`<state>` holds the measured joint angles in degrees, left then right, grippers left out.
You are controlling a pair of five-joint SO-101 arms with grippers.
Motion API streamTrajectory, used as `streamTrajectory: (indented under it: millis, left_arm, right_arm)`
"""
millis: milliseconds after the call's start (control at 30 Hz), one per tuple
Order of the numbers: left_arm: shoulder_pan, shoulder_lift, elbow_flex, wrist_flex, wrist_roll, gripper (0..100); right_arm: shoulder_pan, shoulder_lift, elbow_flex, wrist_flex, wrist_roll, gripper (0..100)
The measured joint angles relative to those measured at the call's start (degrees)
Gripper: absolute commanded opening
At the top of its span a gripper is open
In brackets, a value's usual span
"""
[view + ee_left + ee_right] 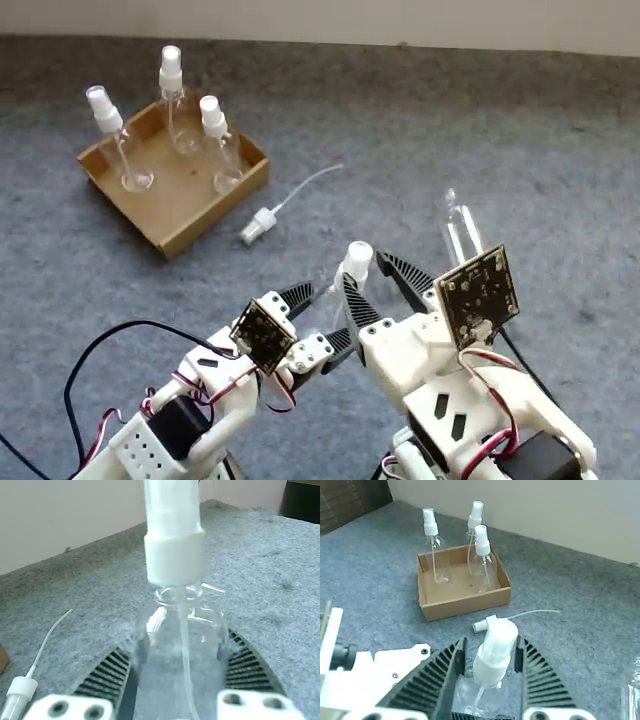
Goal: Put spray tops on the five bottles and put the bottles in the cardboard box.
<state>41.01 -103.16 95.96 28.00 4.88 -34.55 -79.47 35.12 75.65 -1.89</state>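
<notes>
Left claw (pixel 179 639) clenched on clear bottle (pixel 172 680), steadying it upright for capping. Right claw (pixel 491 642) spread, straddling spray top (pixel 495 655) sitting tilted on neck. Three capped bottles (pixel 482 550) already in cardboard box (pixel 465 606).

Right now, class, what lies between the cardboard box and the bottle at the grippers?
A loose spray top with its tube lies on the grey carpet there; the high view shows it.

The grey, carpet-like table top (pixel 520 130) bears a cardboard box (pixel 220 208) well beyond the right claw (pixel 366 272), toward the left arm's side. A loose spray top (pixel 258 226) lies between box and claw. An uncapped bottle (pixel 462 235) lies just beside the claw, on its outer side.
</notes>
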Motion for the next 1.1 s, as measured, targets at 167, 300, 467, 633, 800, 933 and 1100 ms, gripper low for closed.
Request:
streamTrajectory:
  millis: [167, 300, 467, 633, 800, 933, 1100]
  left_arm:
    - [0.0, 0.0, 0.0, 0.0, -0.09, 6]
    - [-4.75, 0.0, 0.0, 0.0, -0.09, 6]
    - [-8.26, 0.0, 0.0, 0.0, -0.09, 6]
    - [-9.32, 0.0, 0.0, -2.55, -0.09, 6]
    - [-14.68, 0.0, -0.09, -2.55, -0.09, 6]
    - [-19.6, 0.0, -2.11, -2.29, -0.09, 6]
    - [-20.75, -0.09, -8.79, 3.34, -1.41, 6]
  right_arm:
    - [0.0, -0.26, -0.09, 0.09, 2.37, 13.1]
    - [0.18, -0.35, -0.09, 0.09, 3.43, 3.1]
    - [6.07, -0.35, -0.09, 0.09, 3.52, 0.7]
    - [9.58, -0.44, 1.32, 0.09, 3.6, 0.5]
    - [9.67, -0.44, 11.34, -3.43, 3.96, 0.5]
    - [9.76, -0.7, 20.92, -7.65, 3.96, 0.5]
    - [9.76, -10.99, 24.62, -7.74, 3.96, 0.5]
